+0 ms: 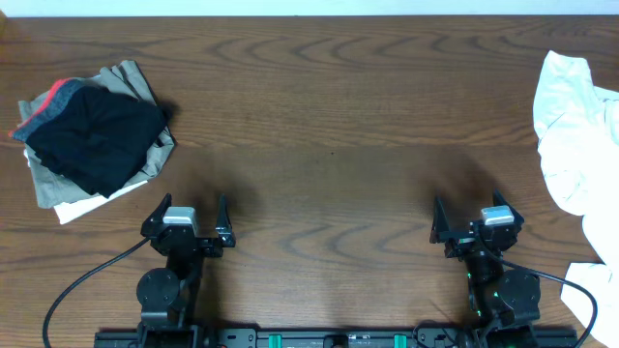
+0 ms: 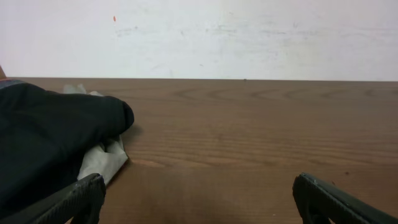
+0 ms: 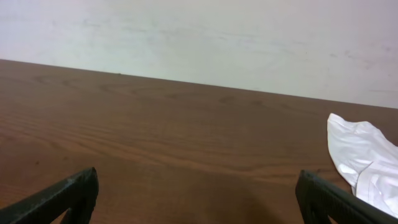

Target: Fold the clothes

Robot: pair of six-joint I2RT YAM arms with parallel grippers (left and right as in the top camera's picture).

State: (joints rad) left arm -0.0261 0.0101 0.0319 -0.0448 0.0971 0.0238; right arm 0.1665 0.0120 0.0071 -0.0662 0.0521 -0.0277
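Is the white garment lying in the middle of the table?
No, the white garment lies crumpled at the right edge of the table, well away from the middle.

Clothes (image 1: pixel 573 126) cut off by right edge overhead and in right wrist view; khaki garment (image 1: pixel 131 79) largely covered by black garment (image 1: pixel 97 135)

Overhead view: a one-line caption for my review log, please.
Left hand and right hand open, empty; white clothes crumpled at the table's right edge, black garment at left.

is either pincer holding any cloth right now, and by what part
Nothing is held: the left pincer and the right pincer both stand open, apart from the white garment.
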